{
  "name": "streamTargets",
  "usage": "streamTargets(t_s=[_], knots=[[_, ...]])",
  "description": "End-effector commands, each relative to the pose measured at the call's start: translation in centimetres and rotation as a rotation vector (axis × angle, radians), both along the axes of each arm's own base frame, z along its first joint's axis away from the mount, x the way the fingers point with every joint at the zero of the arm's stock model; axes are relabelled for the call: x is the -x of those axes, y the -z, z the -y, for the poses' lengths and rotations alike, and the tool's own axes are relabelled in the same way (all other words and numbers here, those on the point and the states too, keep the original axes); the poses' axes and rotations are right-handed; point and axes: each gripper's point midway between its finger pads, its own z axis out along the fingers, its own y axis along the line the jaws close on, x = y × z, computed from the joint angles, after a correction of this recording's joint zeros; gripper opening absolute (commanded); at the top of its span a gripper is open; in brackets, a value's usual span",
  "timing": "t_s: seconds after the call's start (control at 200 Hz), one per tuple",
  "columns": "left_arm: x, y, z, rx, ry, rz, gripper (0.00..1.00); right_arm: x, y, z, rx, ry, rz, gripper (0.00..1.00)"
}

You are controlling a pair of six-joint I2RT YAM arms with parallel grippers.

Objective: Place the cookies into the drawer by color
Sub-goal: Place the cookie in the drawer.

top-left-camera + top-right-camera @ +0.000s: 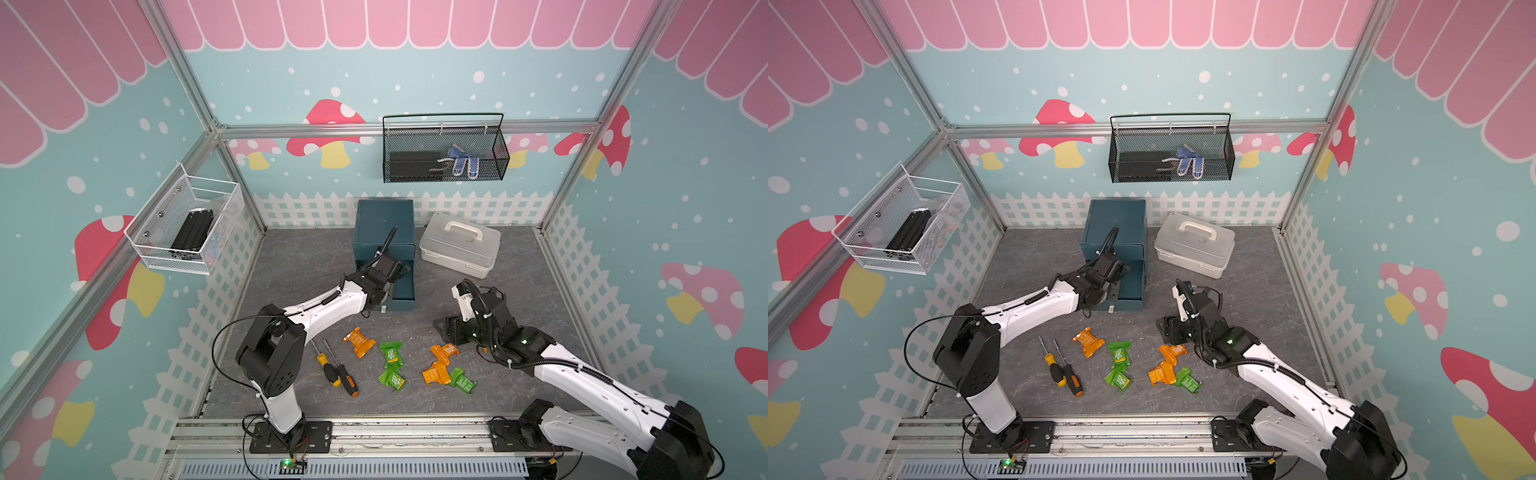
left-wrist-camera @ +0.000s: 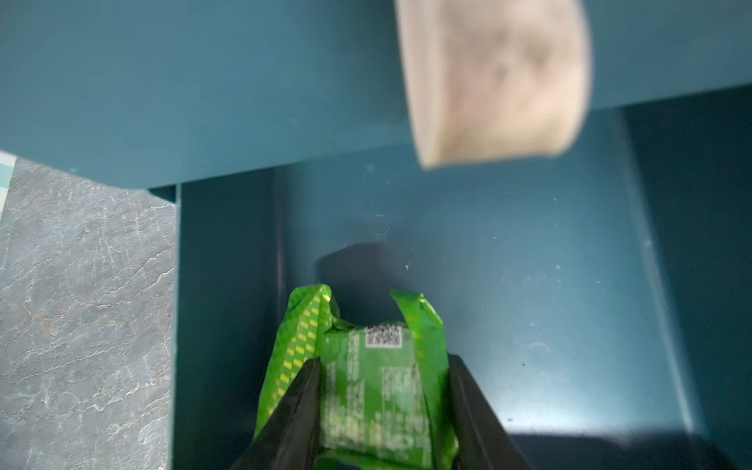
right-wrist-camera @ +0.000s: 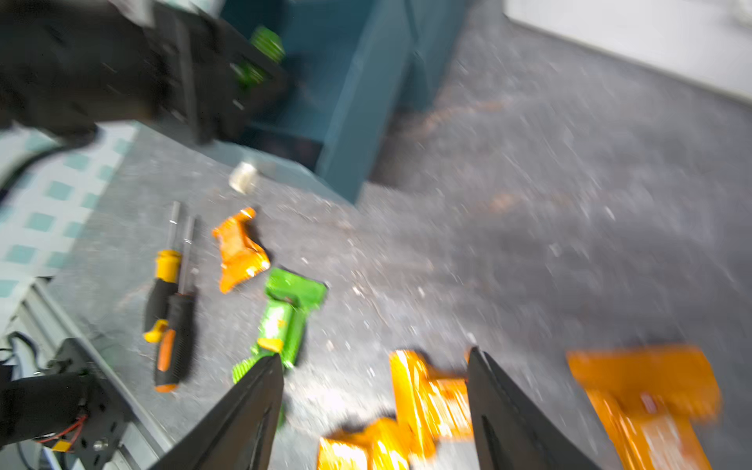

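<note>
Left hand (image 2: 382,360) grips a shiny green cookie (image 2: 378,390), ends flared, above the open drawer (image 2: 508,285).

— What lies on the grey stone-pattern tabletop (image 1: 291,270)?

— Two screwdrivers just beside each other near the front: one yellow-and-black-handled (image 1: 328,369), one black-and-orange (image 1: 348,381).

— And at the back?

— A pale grey plastic case (image 1: 440,246) with a white handle, lid shut. On the back wall, a black mesh basket (image 1: 407,145) holds a blue-and-white item (image 1: 463,164). A white mesh basket (image 1: 222,235) on the side wall holds a black block (image 1: 193,228).
</note>
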Motion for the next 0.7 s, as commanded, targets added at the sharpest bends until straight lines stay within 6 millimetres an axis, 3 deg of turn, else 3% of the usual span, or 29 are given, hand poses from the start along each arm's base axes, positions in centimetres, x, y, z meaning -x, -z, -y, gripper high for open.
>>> streamTargets(t_s=[0.0,0.085,0.255,0.365,0.485,0.59,0.695], knots=[[-0.7,-0.3,-0.2,-0.026,-0.010,0.005,0.36,3.9,4.2,3.7,0.157,0.084,-0.168,0.73],[-0.5,-0.3,-0.3,-0.018,-0.012,0.002,0.38,6.2,6.1,5.7,0.275,0.092,-0.287,0.73],[-0.3,0.4,-0.9,-0.039,-0.041,-0.005,0.43,9.6,7.7,5.7,0.359,-0.012,-0.439,0.73],[-0.1,0.2,-0.7,-0.014,-0.037,-0.003,0.48,10.4,8.1,6.7,0.413,0.002,-0.452,0.74],[-0.2,-0.3,-0.4,0.006,-0.026,0.015,0.56,11.6,9.8,5.8,0.359,-0.042,-0.509,0.74],[-0.1,-0.5,-0.5,0.003,-0.024,0.018,0.58,11.8,10.5,4.6,0.315,-0.079,-0.504,0.74],[0.0,-0.5,-0.4,0.012,-0.024,0.016,0.59,11.7,11.4,5.5,0.386,-0.056,-0.513,0.75]])
